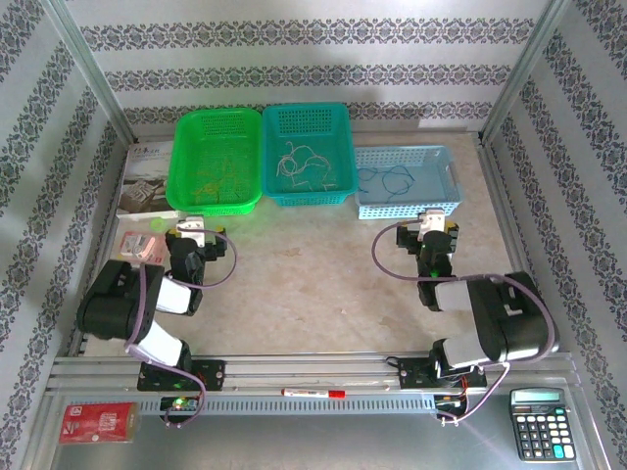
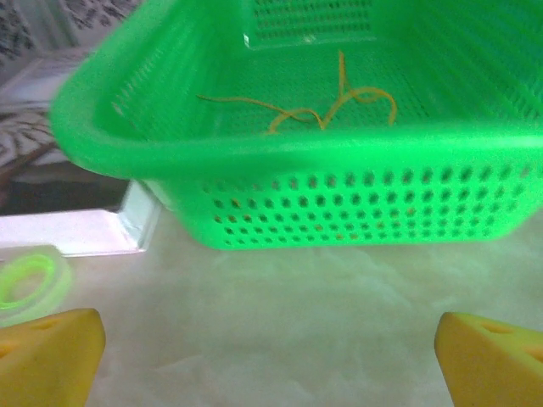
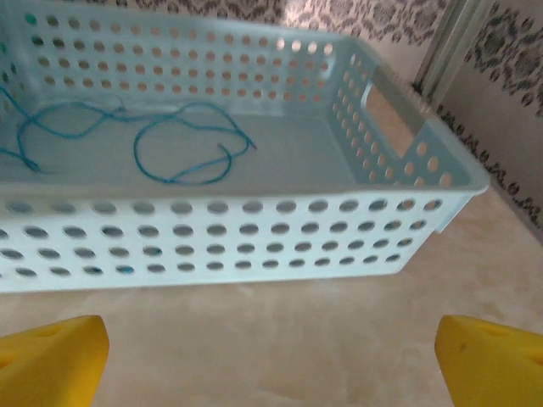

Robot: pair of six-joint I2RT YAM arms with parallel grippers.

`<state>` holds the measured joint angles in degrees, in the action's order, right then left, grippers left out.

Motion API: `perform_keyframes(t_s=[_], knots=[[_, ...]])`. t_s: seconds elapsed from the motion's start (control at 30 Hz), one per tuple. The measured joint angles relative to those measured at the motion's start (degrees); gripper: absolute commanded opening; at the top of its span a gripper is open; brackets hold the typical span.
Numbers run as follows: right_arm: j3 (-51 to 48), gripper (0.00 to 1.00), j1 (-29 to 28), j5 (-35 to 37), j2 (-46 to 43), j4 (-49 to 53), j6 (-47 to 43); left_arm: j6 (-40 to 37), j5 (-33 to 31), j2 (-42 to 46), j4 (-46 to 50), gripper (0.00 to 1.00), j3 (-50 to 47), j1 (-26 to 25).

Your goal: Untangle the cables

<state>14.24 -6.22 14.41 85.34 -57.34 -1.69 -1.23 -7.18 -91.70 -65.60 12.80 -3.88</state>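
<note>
Judging from overhead, I'd call the untangling all but done, since each colour sits in its own basket. The white strands (image 1: 309, 162) lie in the teal basket (image 1: 309, 199). The yellow-green strand (image 2: 327, 110) lies in the green basket (image 2: 254, 153) just left of the teal one. The blue strand (image 3: 182, 153) curls loose in the pale blue basket (image 3: 254, 191) just right of it. The white strands loop over one another, and I cannot tell from here whether they are fully apart; that may be the one job remaining. My left hand (image 2: 271, 356) hovers over the tabletop (image 1: 313, 284) near and left of the teal basket, fingers spread wide and holding nothing. My right hand (image 3: 271, 356) hovers near and right of it, equally wide and empty.
</note>
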Motion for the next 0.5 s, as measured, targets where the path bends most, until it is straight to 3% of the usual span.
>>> perform_keyframes(t_s=[0.27,0.5], knots=[[4.9,0.98,6.8,-12.9,2.7,1.1,2.4,0.0,6.0,-0.3,7.0,1.0,8.7,2.4],[7.3,0.98,7.2,-15.8,2.7,3.0,3.3,0.4,8.3,-0.3,10.5,1.0,9.7,4.3]])
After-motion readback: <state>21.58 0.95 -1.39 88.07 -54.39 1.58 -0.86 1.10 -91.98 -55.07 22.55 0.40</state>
